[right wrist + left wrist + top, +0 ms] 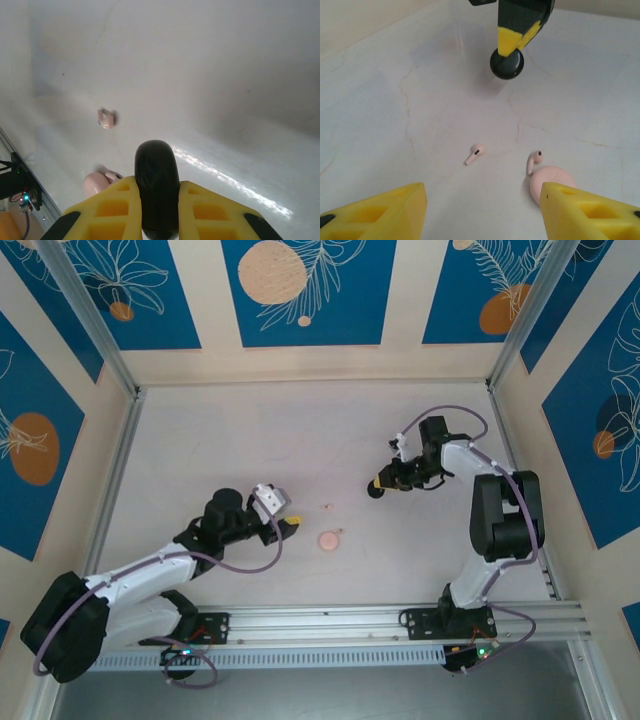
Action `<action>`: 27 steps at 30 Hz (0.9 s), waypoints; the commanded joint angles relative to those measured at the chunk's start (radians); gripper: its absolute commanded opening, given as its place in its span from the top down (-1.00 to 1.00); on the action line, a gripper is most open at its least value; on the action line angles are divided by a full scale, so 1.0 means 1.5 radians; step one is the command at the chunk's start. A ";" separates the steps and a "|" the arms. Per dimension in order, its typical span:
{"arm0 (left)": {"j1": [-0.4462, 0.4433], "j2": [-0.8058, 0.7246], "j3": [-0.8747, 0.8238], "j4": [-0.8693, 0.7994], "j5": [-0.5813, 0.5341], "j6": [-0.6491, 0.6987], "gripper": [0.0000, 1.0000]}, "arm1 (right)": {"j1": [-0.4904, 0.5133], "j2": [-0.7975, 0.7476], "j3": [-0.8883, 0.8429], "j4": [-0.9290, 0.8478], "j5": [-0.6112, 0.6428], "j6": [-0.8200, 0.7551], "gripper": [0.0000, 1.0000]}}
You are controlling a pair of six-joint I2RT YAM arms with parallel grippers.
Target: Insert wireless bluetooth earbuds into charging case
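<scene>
Pink earbuds (475, 154) plain at left wrist, perhaps specks overhead.

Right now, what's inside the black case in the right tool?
Can't see inside: the black case looks shut, pinched edge-on in the right tool, so its shell hides any contents. Two pink earbuds lie loose on the table near the pink case.

the left gripper (288, 527) hovers just left of the pink round case (330, 539) on the pale table (250, 440); farther back, the right gripper (381, 484) grips a black case (376, 490).
</scene>
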 commanded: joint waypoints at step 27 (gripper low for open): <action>-0.008 0.053 0.049 -0.076 -0.008 -0.004 -0.14 | -0.042 0.083 0.082 -0.110 0.104 -0.004 0.03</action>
